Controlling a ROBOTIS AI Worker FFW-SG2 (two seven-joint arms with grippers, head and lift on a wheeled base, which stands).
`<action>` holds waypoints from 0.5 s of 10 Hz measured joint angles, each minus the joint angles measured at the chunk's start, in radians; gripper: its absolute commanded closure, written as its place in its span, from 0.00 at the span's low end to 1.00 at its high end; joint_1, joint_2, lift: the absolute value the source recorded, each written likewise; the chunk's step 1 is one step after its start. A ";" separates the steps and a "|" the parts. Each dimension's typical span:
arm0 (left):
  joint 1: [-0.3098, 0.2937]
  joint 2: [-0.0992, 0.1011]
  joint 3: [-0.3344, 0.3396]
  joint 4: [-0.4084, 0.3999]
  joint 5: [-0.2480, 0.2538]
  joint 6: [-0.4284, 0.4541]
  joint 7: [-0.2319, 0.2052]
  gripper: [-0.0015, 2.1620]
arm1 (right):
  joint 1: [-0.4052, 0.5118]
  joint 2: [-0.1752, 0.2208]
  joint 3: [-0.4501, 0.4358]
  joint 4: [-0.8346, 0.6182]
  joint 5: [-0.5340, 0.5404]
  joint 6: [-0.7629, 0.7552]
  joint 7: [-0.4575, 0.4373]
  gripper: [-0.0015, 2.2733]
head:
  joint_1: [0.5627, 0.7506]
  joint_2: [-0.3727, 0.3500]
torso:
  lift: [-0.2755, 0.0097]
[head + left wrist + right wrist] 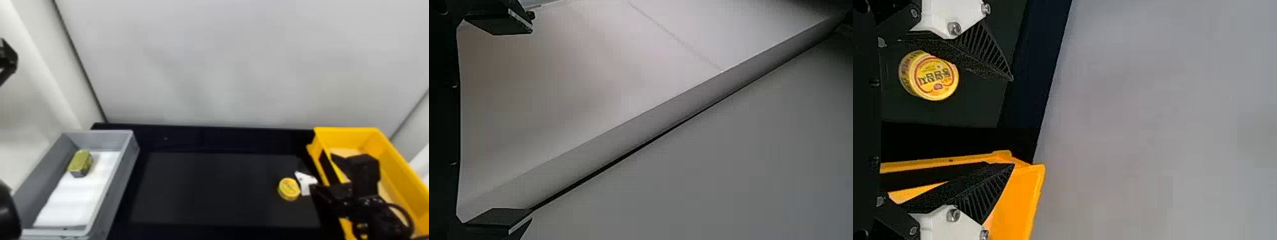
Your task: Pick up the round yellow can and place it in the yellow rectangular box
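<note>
Picking up the round yellow can (289, 189), left of the right pincer (1013, 122), seems current; that empty pincer, spread apart, should shift leftward and descend.

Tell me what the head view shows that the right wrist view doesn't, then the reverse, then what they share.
Head view: the gray bin, its white liner, and the small gold-topped block lying on that liner.

Right wrist view: the ribbed sides of the right claw's black fingers and the metal bolts on their white mounts.

Both: the round yellow can on the dark surface, the yellow rectangular box, the open right claw and the pale wall behind.
</note>
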 measured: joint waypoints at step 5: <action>0.008 0.000 0.005 -0.006 0.000 0.000 0.000 0.00 | 0.030 -0.003 -0.026 0.065 -0.107 0.091 -0.054 0.10 | 0.66 0.53 | 0.77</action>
